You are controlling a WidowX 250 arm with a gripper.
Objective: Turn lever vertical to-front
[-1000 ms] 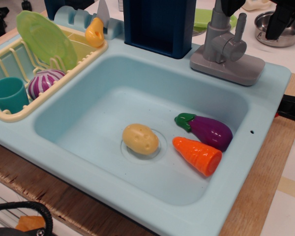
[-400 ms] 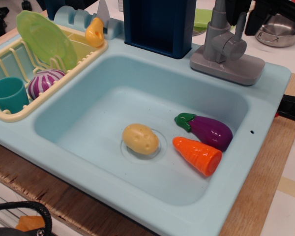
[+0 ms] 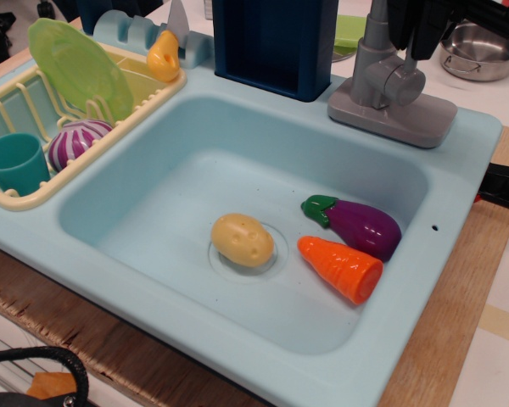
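Wooden surface carrying a pale blue toy sink, with the claw at the faucet in the upper right of the frame.

From the left: a drying rack holds a green plate, a teal cup and a purple-striped vegetable; in the basin lie a potato, then an eggplant touching a carrot. Further right, at the top edge, the grey faucet knob carries the lever, mostly hidden behind the dark claw, which sits right at it. I cannot tell whether the claw is apart or clamped on the rod. To do this step well, I judge the push should land near the lever's tip and sweep around the knob's axis towards the basin, slowly, without dragging the faucet base. A steel pot stands beyond.
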